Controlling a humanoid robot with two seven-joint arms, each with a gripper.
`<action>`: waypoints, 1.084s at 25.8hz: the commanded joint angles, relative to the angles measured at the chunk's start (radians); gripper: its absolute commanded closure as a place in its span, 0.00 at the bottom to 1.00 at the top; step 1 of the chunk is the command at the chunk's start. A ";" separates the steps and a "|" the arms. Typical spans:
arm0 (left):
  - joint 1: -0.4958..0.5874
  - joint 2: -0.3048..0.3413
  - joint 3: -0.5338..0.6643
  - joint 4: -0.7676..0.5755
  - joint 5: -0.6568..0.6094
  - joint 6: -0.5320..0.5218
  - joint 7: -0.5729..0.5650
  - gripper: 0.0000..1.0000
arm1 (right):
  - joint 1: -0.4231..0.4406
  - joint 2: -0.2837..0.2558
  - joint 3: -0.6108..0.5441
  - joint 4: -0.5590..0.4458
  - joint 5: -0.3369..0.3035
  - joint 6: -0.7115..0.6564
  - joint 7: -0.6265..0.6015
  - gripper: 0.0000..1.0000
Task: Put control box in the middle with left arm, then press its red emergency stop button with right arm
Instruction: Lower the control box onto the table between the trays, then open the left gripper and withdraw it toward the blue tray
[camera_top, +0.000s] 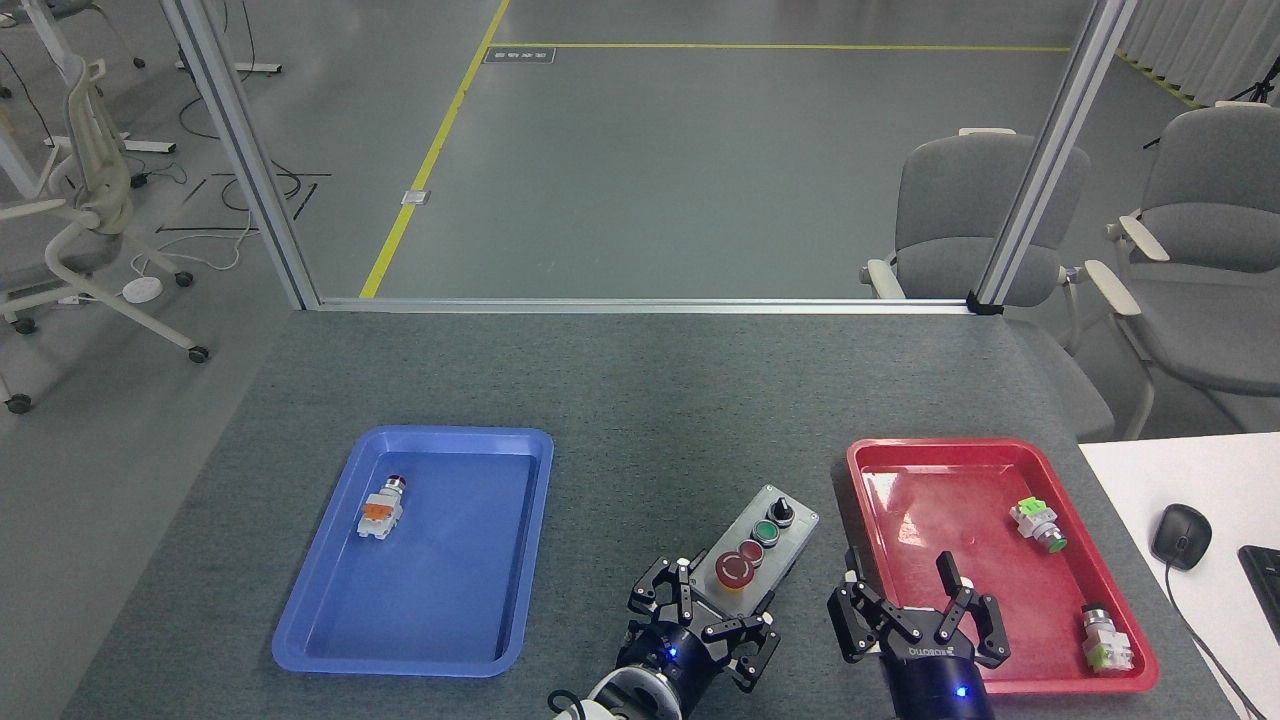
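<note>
**Left pincer open around the near end of the control box between the two trays**

The elongated light-grey control box with its black base (752, 553) lies on the plain dark-grey felt-like tabletop (640, 390), in the gap between the blue plastic tray (330, 610) and the red plastic tray (1120, 560), nearer the red one. It lies at a slant, its far end angled toward the red tray. Along its top run a black knob (780, 514), a green button (766, 532), a small red button (752, 550) and the big round red mushroom emergency stop button (735, 570) on its yellow ring, nearest the robot.

The left gripper (703, 622), black and multi-linked, has its fingers (672, 600) set on either side of the box's near end, opened around the box's sides beside the mushroom button.

The right gripper (908, 606) hovers at the near left corner of the red tray, its black fingers (955, 590) spread wide apart with nothing between them. It sits just to the right of the box without touching it.

In the blue tray lies a small loose orange-and-white push-button (381, 510). The red tray holds two small green-and-white button parts, one toward the far right (1037, 525) and one at the near right corner (1105, 640).
</note>
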 joint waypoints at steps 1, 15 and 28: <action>-0.013 0.001 0.000 0.016 0.001 0.005 -0.002 0.33 | 0.000 0.002 -0.002 0.002 0.000 0.001 0.009 0.01; -0.015 0.002 0.002 0.028 0.001 0.005 -0.004 0.10 | 0.000 0.007 0.002 0.000 0.000 0.007 0.035 0.01; -0.004 0.064 0.034 0.013 0.001 -0.054 0.009 0.02 | -0.003 0.033 0.002 -0.011 0.008 0.001 0.061 0.01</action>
